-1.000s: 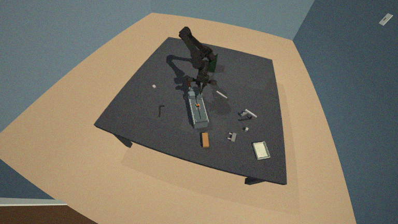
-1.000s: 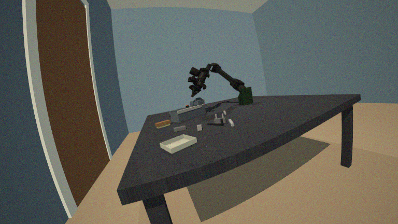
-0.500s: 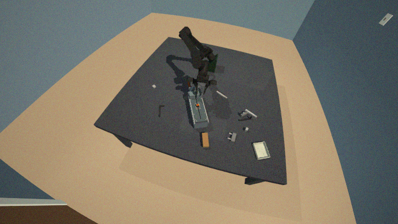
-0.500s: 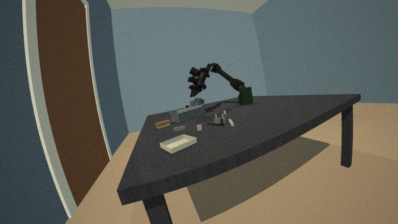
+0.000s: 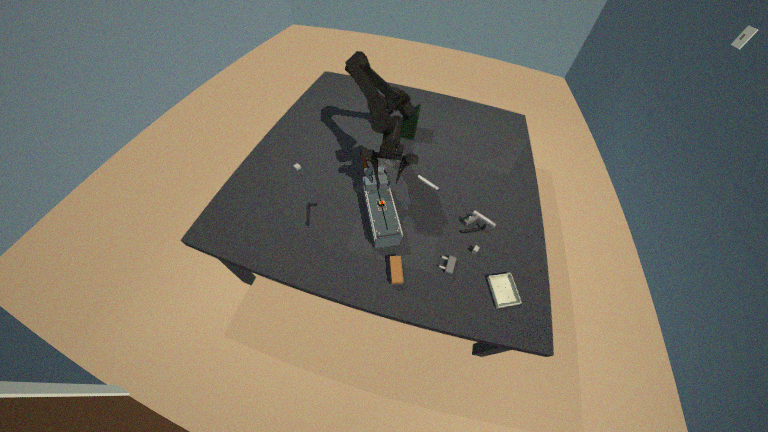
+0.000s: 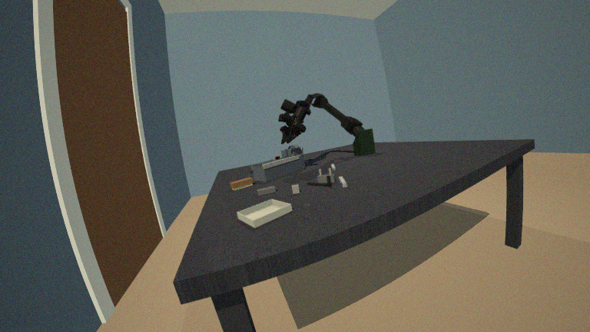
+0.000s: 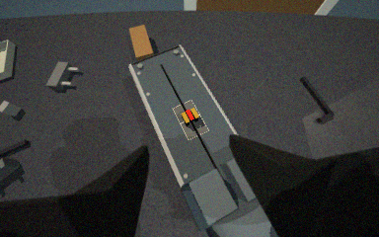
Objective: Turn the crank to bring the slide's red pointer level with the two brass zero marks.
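Though the red pointer [image 5: 381, 202] [image 7: 189, 115] seems nearly level with the brass marks [image 7: 186, 118] on the machine [image 5: 394, 239] [image 6: 260, 173] [image 7: 173, 84], its crank probably turns stiffly and slides little; any correction should take the handle squarely. Above the machine's near end, the fingers [image 5: 388, 180] [image 6: 284, 142] stand well apart, holding nothing.

Looking steeply down from high above the whole bench [image 5: 339, 257] [image 6: 391, 206] [image 7: 276, 44]; facing across it from beyond a corner, low and farther back; peering closely from the hand [image 5: 389, 169] [image 6: 284, 141] [image 7: 189, 143] along the machine [image 5: 384, 218] [image 6: 278, 169] [image 7: 185, 94], all three sharing machine and orange block [image 5: 395, 269] [image 6: 241, 183] [image 7: 141, 41].
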Robot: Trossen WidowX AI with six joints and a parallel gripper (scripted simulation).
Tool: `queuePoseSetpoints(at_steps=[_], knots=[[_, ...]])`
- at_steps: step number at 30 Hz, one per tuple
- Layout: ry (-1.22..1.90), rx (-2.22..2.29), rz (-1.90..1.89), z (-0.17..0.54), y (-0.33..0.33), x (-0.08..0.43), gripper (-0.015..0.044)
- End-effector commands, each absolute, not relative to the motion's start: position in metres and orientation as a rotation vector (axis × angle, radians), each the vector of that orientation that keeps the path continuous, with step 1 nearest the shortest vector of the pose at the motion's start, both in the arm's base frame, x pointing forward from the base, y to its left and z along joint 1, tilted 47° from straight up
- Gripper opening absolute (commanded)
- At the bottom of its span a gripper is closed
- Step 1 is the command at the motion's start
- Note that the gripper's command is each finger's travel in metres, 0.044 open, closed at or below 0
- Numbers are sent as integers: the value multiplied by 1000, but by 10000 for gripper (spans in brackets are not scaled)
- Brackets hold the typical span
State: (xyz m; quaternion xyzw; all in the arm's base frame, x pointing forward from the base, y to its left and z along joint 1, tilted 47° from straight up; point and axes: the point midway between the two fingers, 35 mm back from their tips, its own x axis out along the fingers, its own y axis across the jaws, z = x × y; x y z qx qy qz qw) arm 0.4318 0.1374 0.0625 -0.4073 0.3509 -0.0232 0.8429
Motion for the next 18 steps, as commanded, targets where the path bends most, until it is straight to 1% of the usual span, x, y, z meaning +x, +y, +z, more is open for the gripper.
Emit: queuePoseSetpoints(at_steps=[1,10,18], knots=[[741,-860,-49,62,137,432,230],[741,-860,-49,62,137,432,0],[741,-860,-49,62,137,432,0]])
